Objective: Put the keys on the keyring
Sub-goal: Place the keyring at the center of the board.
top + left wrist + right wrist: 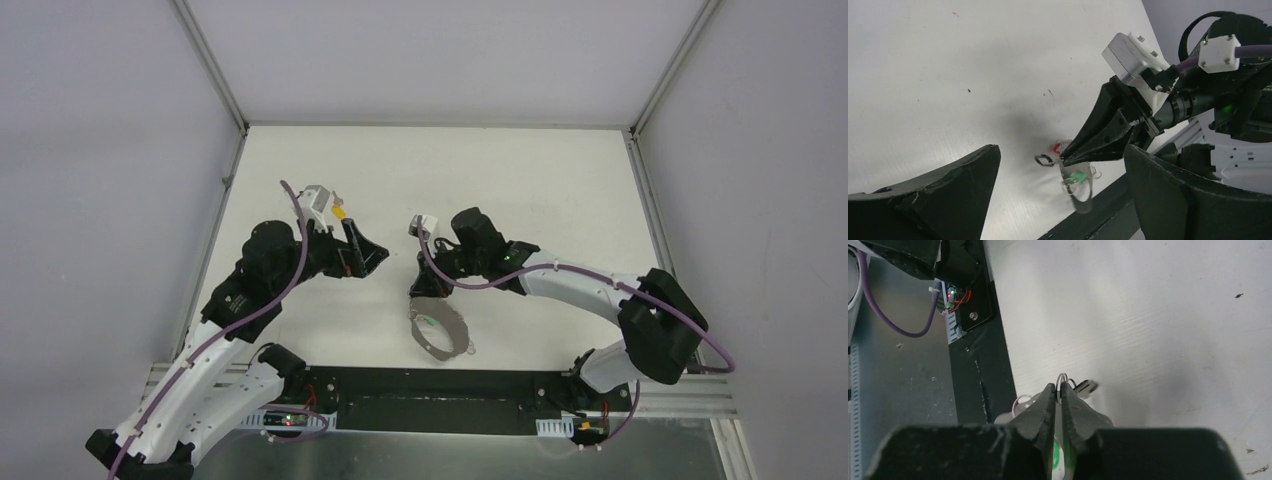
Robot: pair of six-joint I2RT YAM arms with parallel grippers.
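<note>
My right gripper (419, 290) is shut on the thin wire of the keyring (437, 350), whose grey loop hangs below it near the table's front edge. In the right wrist view the jaws (1059, 386) pinch the wire (1062, 379), with a small clasp (1086, 386) just beyond and a green tag (1055, 455) below. The left wrist view shows the loop (1083, 197), the green tag (1077, 177) and a small clasp (1044, 160) at the right gripper's tip. My left gripper (362, 252) is open and empty. A yellow tag (340, 212) lies by the left wrist. The black-tagged key is out of view.
A black base strip (430, 400) runs along the near edge under the keyring. A small red bit (1055, 147) shows behind the right gripper's tip. White walls with metal rails (215, 70) enclose the table on three sides.
</note>
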